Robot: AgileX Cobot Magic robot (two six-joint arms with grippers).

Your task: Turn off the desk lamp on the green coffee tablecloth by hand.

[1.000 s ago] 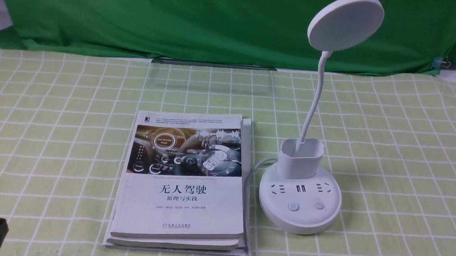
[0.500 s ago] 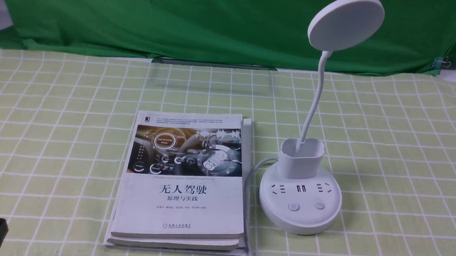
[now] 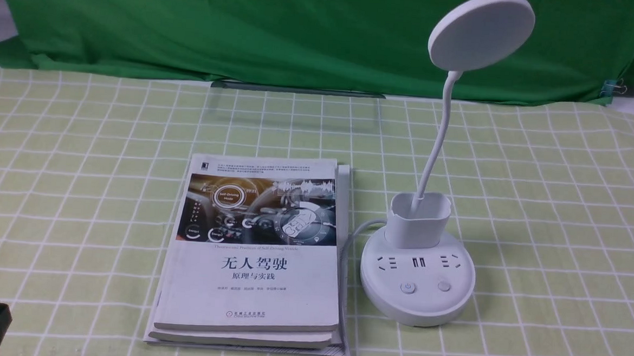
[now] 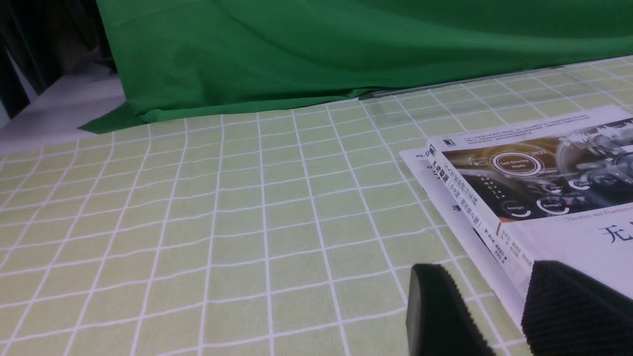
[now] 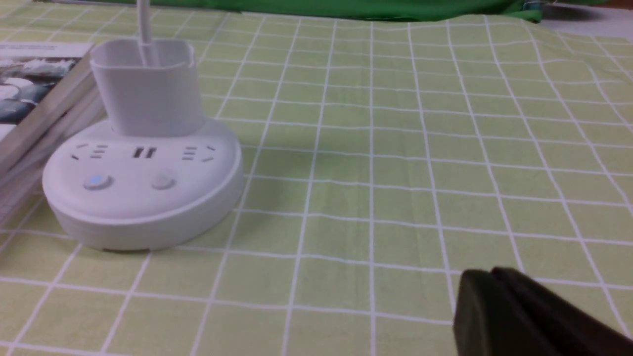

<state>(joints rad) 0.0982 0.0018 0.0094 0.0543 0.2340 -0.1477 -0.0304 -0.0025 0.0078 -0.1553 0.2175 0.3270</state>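
Desk lamp (image 3: pixel 417 283): judged light, rigid; being pressed best at lit button (image 3: pixel 408 287).
Right fingers (image 5: pixel 499 291): being held closed, empty.

Stacked books (image 3: pixel 253 250), dark green backdrop cloth (image 3: pixel 281 29) behind.

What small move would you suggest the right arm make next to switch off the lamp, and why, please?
Probably move the right claw, which looks closed, toward the blue-lit button on the desk lamp base. The claw sits low over the green coffee tablecloth, apart from the base, with bare cloth between them, and nothing touches the button yet.
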